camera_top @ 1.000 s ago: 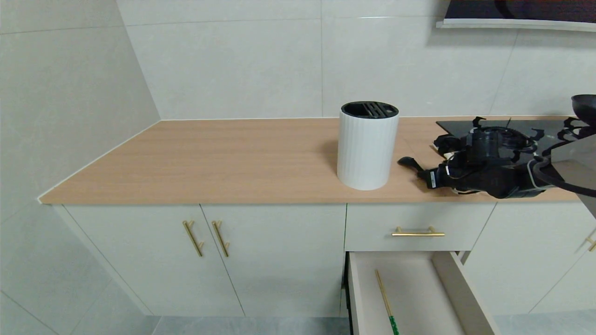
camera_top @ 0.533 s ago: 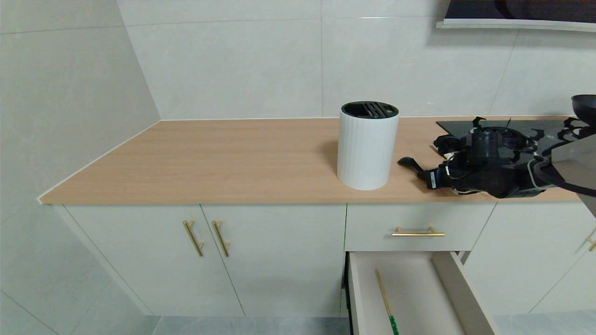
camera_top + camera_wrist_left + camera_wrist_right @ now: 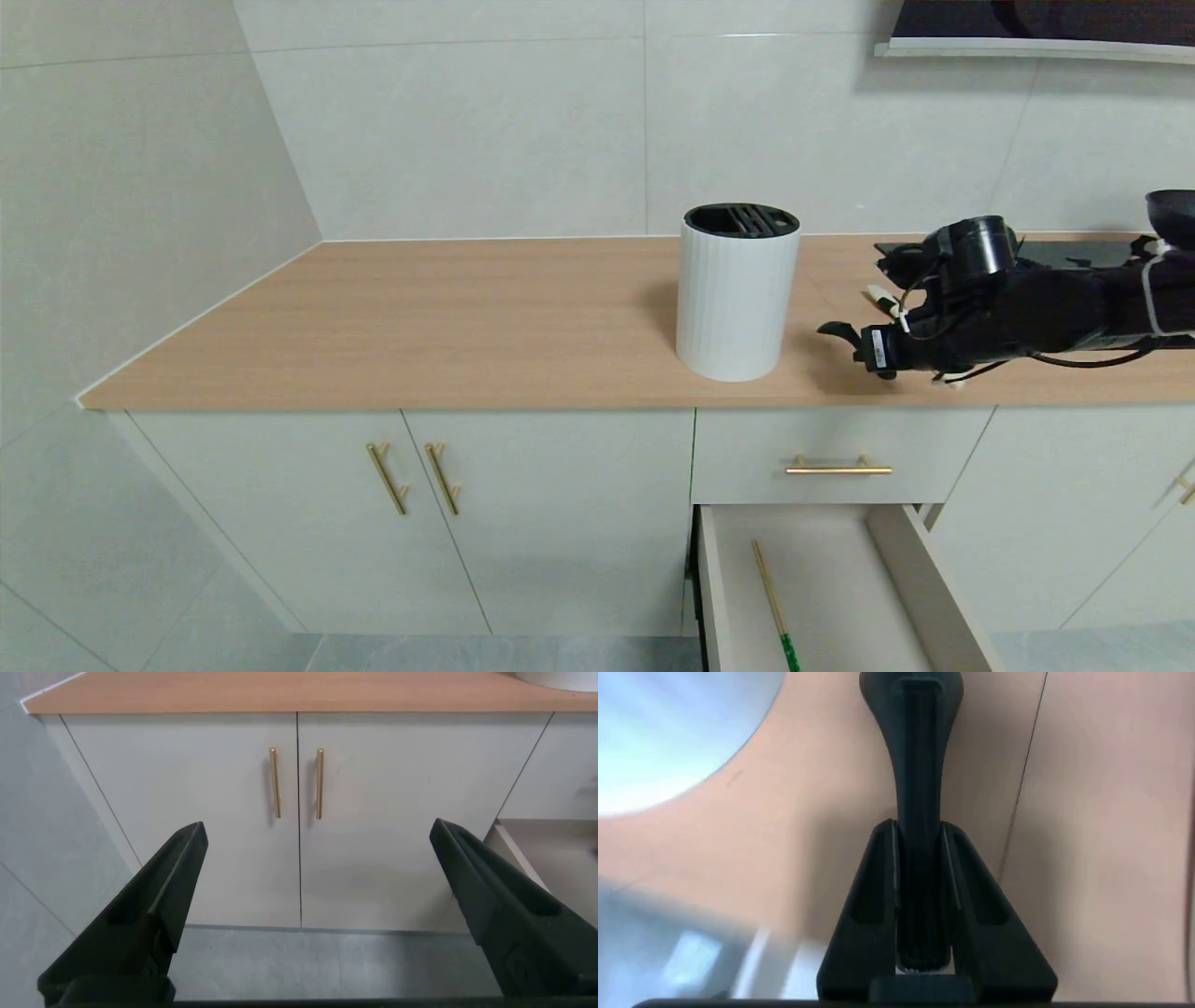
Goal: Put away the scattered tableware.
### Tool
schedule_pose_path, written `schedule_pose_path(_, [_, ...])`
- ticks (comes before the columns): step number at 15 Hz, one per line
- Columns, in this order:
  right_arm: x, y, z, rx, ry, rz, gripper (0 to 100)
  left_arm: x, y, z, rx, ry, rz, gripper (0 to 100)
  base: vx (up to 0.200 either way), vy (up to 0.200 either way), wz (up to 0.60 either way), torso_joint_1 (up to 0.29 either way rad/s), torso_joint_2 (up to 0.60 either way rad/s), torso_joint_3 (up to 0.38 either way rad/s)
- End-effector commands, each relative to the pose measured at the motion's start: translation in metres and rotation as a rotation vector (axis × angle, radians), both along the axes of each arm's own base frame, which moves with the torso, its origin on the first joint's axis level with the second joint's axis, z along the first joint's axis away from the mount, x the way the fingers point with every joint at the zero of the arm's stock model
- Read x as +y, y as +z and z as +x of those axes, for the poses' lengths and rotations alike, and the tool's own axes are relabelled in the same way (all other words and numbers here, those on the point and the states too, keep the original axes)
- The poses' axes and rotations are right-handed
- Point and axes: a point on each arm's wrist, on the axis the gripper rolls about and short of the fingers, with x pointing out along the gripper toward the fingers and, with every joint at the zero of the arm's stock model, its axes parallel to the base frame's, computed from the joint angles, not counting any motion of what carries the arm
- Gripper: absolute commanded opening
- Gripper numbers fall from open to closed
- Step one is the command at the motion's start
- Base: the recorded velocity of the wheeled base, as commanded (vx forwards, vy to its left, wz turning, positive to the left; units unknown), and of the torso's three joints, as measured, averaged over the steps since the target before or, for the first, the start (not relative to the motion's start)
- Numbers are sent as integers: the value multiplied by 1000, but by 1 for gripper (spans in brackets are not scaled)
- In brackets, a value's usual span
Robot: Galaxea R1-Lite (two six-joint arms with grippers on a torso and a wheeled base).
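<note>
Table (image 3: 467, 327): long flat top, light wood grain with a matte finish, set against pale glossy wall tiles. Below it are cabinet doors (image 3: 327, 523), smooth off-white panels with slim brass bar handles. One drawer (image 3: 920, 588) under the right part of the table is pulled open; it is a plain pale box with a smooth bare floor. A glossy black cooktop (image 3: 1074, 247) is set into the far right of the table. A holder (image 3: 736, 299) stands upright on the table: a white cylinder with fine vertical ribs and a black slotted insert on top. The right end effector (image 3: 854, 341) sits just right of the holder, low over the table's front edge. Its two black fingers are pinched on a black handle (image 3: 910, 728), which is slender and lengthwise-grooved with a rounded, slightly flared end pointing toward the holder. The rest of this utensil is hidden behind the fingers, and I cannot tell whether it touches the table. The left end effector (image 3: 318, 831) is spread wide and grips nothing; it faces the paired cabinet doors. A chopstick (image 3: 770, 588) lies flat on the drawer floor near its left wall: thin pale wood with a green end toward the front.
</note>
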Motion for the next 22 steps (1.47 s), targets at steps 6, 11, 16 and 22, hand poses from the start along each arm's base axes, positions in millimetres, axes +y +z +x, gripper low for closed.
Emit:
schedule_pose_path(6, [-10,54,-152,40,-97,122,0,0,0,0,0,0,0,100,0,0,0,0,0,0])
schedule_pose_path(11, [-15,28,-174,122,-104,92,0,0,0,0,0,0,0,100,0,0,0,0,0,0])
schedule_pose_path(16, [-14,6,-171,181,-108,76,0,0,0,0,0,0,0,100,0,0,0,0,0,0])
schedule_pose_path(22, [-13,-6,-162,206,-111,69,0,0,0,0,0,0,0,100,0,0,0,-13,24,16])
